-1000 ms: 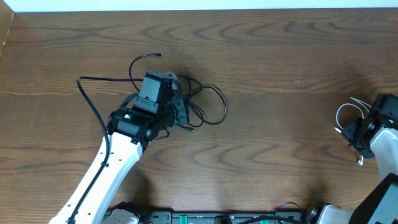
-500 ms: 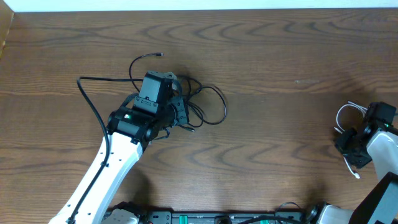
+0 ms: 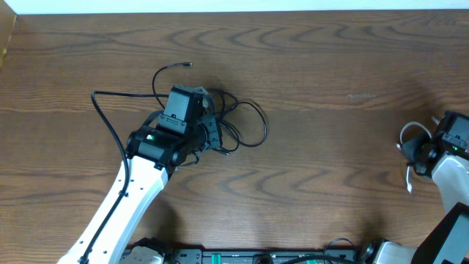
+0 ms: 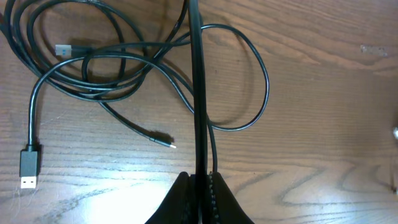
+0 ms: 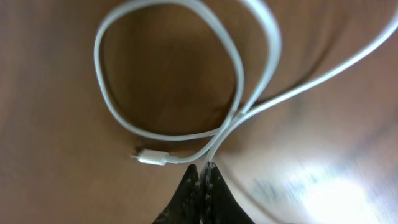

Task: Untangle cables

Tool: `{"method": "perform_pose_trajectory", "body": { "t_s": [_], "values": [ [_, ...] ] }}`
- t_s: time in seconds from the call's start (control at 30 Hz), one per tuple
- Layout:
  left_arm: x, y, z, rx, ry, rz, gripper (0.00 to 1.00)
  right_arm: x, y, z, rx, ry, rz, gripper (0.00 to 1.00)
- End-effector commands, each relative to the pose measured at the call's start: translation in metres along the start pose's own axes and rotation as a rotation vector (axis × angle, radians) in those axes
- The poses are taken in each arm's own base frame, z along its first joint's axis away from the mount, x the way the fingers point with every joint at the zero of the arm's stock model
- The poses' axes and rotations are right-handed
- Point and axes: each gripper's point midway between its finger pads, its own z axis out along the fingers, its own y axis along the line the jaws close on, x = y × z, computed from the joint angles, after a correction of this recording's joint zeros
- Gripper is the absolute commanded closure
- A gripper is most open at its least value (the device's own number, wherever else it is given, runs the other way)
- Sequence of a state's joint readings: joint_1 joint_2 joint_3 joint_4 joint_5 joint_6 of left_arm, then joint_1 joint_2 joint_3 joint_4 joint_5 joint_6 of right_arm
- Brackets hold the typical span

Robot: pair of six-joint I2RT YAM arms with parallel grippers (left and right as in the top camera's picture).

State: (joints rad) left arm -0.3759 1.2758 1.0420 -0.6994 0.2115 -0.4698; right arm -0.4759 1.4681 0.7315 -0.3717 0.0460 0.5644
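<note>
Now left hand (image 4: 200,186) clamped on black cable (image 4: 198,93); right hand (image 5: 203,177) clamped on white cable (image 5: 233,121).

- Black cables (image 4: 124,68): loops cut off at left wrist view's 12 and 9 o'clock edges.
- White cable (image 5: 186,81): blurred, running out at 1 o'clock.

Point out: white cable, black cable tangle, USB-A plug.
white cable (image 5: 106,93): right wrist view, left side of its loop.
black cable tangle (image 3: 249,110): overhead view, outer right loop.
USB-A plug (image 4: 28,163): left wrist view, black plug housing.
</note>
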Motion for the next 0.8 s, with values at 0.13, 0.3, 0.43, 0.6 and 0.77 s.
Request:
{"method": "perform_pose_trajectory", "body": {
  "t_s": [0.13,0.3,0.43,0.6,0.77],
  "values": [
    [0.001,-0.001,0.001,0.002,0.008,0.018,0.93,-0.085,0.016,-0.015,-0.111,-0.318,0.080,0.99],
    [0.001,-0.001,0.001,0.002,0.008,0.018,0.93,-0.130,-0.004,-0.033,-0.082,-0.435,0.154,0.99],
    [0.001,-0.001,0.001,0.002,0.008,0.018,0.93,-0.154,-0.024,-0.047,-0.051,-0.472,0.209,0.99],
    [0.001,-0.001,0.001,0.002,0.008,0.018,0.93,-0.170,-0.014,-0.061,-0.114,-0.460,0.147,0.99],
    [0.000,-0.001,0.001,0.002,0.007,0.018,0.93,-0.105,0.043,-0.053,-0.372,-0.166,-0.052,0.88]
  ]
}}
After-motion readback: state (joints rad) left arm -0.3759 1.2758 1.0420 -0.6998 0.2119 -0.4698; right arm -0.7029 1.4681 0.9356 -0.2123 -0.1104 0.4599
